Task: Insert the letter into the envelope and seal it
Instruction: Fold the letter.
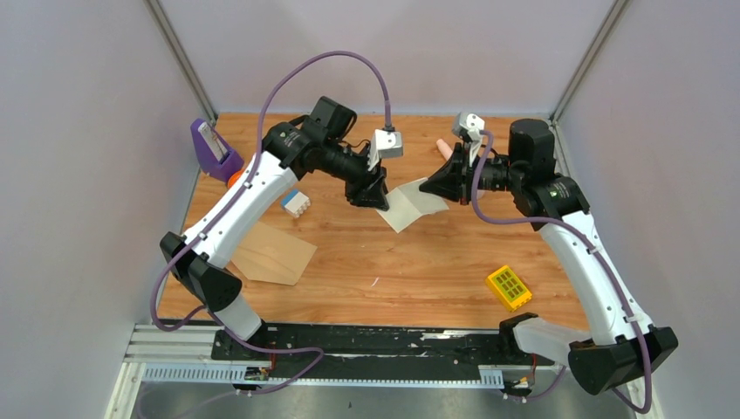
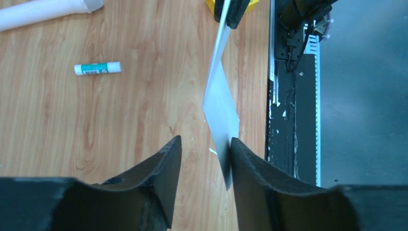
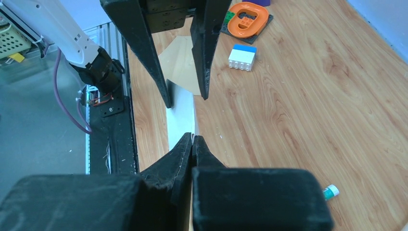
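- The right pincer (image 3: 192,139) is clenched on one edge of the letter (image 1: 410,207), holding the sheet aloft over the table (image 1: 419,262).
- The left pincer (image 2: 205,141) is released. Its fingers straddle the letter's opposite edge, and the sheet lies against one finger.
- The envelope (image 1: 275,253) lies flat at 8 o'clock from the letter, partly under the left arm.
- A glue stick (image 2: 97,68) lies apart on the wood.

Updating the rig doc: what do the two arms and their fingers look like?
The left arm and right arm match: white link shells, black joints and bases. A purple cable runs along each to a small grey camera block at the wrist. The fingers are matte black, rough-textured wedges tapering to narrow tips.
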Available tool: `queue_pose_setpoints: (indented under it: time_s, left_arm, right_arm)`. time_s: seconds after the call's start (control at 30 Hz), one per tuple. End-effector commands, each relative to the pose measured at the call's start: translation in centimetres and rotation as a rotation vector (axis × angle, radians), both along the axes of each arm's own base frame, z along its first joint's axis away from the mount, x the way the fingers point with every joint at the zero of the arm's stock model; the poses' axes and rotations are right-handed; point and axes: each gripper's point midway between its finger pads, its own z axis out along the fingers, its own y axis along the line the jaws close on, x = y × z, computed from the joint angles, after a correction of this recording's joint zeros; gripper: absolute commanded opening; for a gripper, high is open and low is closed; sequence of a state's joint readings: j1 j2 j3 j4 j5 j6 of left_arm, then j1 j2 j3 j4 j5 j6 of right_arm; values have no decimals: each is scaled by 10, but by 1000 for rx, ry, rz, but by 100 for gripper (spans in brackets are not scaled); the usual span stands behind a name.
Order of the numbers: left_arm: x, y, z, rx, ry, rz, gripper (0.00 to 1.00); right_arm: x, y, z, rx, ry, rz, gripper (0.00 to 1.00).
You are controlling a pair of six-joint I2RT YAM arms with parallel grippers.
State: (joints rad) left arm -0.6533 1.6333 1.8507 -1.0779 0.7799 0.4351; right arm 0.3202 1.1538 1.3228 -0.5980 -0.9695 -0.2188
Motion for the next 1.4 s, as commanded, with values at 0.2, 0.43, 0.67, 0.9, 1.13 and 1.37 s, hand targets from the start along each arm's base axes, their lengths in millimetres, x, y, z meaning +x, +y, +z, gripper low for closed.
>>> queue_pose_setpoints:
  time_s: [0.2, 0.43, 0.67, 0.9, 1.13, 1.37]
  left_arm:
    - [-15, 0, 6, -14, 8, -58, 0]
    - [-11, 8, 12, 8, -51, -14, 0]
    - [-5, 15, -22, 178, -90, 23, 0]
    - [-2, 20, -46, 273, -77, 65, 0]
    - [-12, 15, -33, 217, -55, 34, 0]
    - [-11, 16, -34, 221, -61, 41, 0]
  right_arm:
    - [-7, -1, 30, 53, -85, -1, 0]
    - [-5, -5, 12, -27, -114, -4, 57]
    - [3, 11, -6, -178, -214, -36, 70]
    - [10, 27, -7, -245, -304, -80, 70]
    - [16, 37, -20, -226, -262, -81, 45]
    - [1, 40, -27, -205, -230, -21, 47]
